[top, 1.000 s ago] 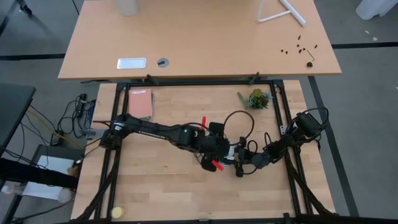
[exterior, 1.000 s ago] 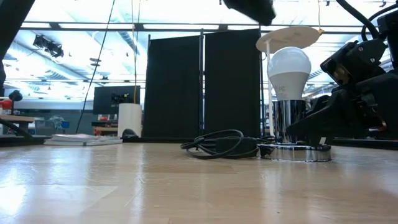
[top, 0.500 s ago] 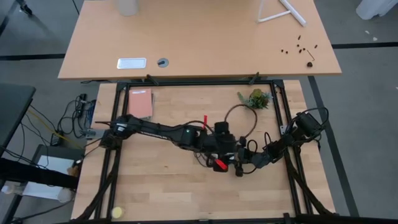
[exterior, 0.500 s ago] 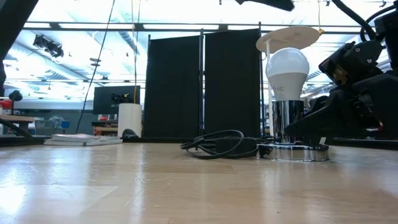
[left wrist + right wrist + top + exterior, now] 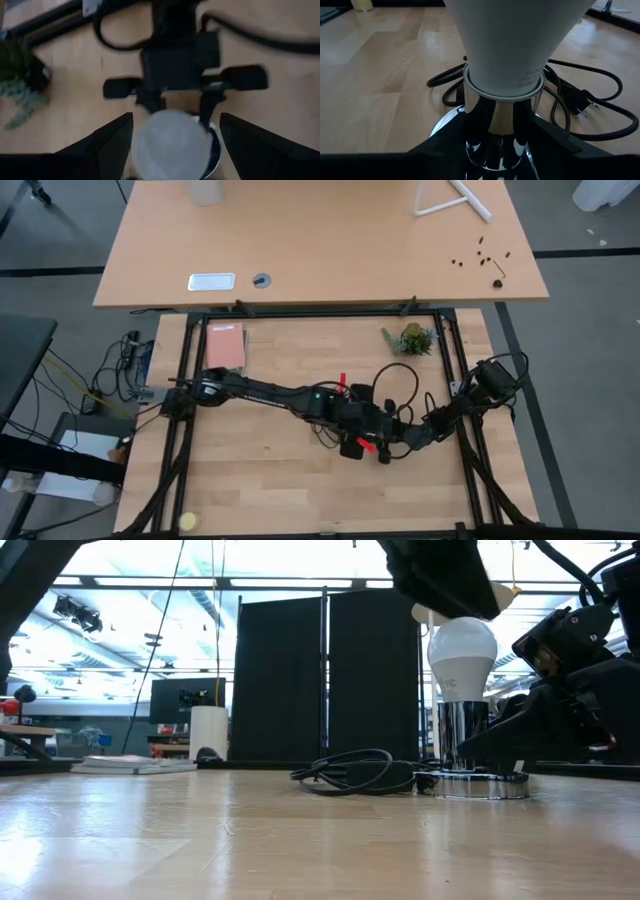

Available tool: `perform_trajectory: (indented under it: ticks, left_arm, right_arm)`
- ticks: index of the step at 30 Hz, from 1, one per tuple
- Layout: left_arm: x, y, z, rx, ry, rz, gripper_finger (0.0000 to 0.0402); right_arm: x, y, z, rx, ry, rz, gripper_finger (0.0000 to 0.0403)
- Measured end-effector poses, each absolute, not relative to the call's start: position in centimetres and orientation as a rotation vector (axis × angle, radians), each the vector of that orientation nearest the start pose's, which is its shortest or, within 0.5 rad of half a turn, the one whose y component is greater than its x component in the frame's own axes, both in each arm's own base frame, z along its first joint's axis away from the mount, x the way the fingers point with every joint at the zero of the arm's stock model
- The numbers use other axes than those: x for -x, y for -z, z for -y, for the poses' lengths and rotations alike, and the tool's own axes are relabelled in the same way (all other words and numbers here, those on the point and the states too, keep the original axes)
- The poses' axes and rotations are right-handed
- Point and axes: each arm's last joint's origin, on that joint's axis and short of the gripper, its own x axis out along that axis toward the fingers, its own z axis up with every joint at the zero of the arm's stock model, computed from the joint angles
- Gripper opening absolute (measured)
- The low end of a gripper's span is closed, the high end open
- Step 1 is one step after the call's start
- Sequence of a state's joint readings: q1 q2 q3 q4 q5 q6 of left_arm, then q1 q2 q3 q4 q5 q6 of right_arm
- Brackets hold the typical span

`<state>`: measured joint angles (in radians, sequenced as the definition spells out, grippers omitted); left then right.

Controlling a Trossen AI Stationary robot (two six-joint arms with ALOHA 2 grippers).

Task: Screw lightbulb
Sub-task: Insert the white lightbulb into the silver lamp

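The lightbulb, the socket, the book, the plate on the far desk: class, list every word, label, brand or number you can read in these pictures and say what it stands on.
None can be read.
lightbulb: plain white, no print showing.
chrome socket: only reflections.
reddish book: cover too small to read.
white plate on the far desk: any marks too small to read.
red tags on the left arm: no lettering can be made out.
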<state>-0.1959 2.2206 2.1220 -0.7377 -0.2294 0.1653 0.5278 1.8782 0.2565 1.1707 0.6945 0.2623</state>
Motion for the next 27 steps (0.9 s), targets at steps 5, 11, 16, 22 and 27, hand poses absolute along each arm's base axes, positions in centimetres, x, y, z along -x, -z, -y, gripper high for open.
perform_trajectory:
  ticks: [5, 11, 16, 22, 27]
  left_arm:
    - [-48.5, -27.6, 8.8, -0.332, -0.012, -0.841, 0.0330]
    - [-48.5, -25.9, 8.9, -0.331, 0.011, -0.923, 0.0357]
    - [-48.8, -25.2, 8.9, -0.354, 0.027, -0.935, 0.0360]
    - [-49.5, -23.4, 8.4, -0.332, 0.044, -0.966, 0.0360]
    - [-49.7, -23.2, 8.3, -0.343, 0.049, -0.958, 0.0353]
  right_arm:
    - [-20.7, -6.8, -9.9, 0.000, 0.208, -0.345, 0.0186]
    - [-20.7, -6.8, -9.9, 0.000, 0.206, -0.346, 0.0186]
    - [-20.7, -6.8, -9.9, -0.001, 0.203, -0.346, 0.0186]
    - [-20.6, -6.8, -9.9, -0.004, 0.202, -0.345, 0.0186]
    - [-20.6, -6.8, -9.9, -0.003, 0.202, -0.349, 0.0186]
